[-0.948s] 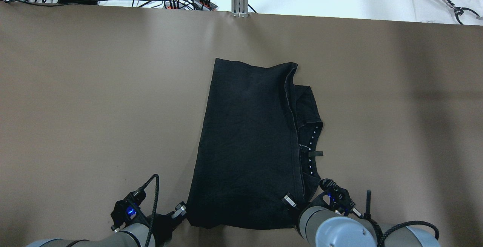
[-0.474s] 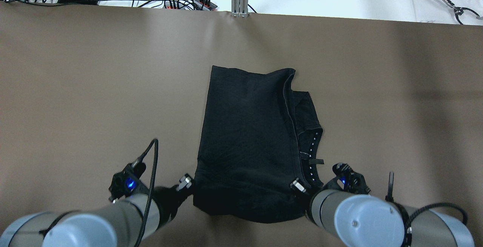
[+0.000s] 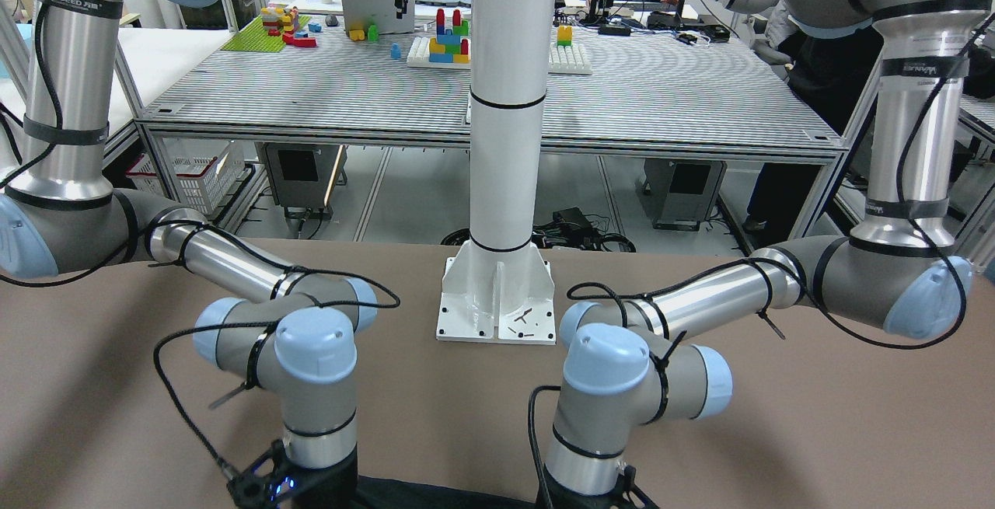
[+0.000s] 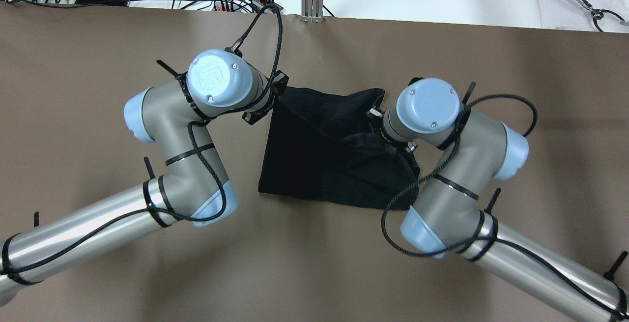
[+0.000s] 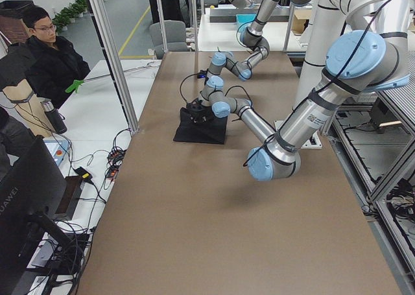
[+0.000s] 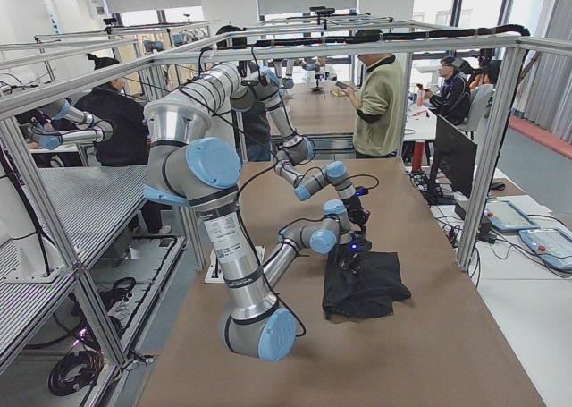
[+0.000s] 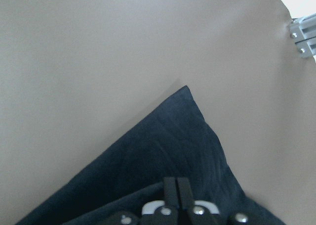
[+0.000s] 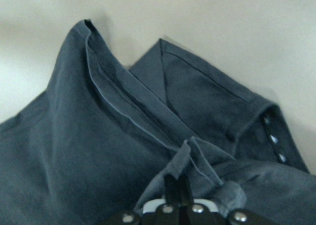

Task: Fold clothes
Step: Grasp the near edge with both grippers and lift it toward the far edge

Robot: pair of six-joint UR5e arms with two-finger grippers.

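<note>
Overhead: the black garment (image 4: pixel 319 164) sits in the middle of the table (image 4: pixel 73 66), doubled over with its crease at 6 o'clock (fold nearly laid, I judge). Left wrist: the left gripper (image 7: pixel 174 181) is pinched closed on a corner. Right wrist: the right gripper (image 8: pixel 177 181) clamps bunched hem; release remains.

Plain black all over the garment (image 4: pixel 334 164), broken only by a row of small pale dots (image 8: pixel 273 138) along one band. Flat matte brown across the tabletop (image 4: pixel 98 42). Silver-grey on the left arm (image 4: pixel 73 236) and right arm (image 4: pixel 535 268), with pale blue joint caps (image 4: pixel 218 78) and black cables (image 4: pixel 280 37). Glossy white, ringed thinly in black, on the pillar (image 3: pixel 505 144).
</note>
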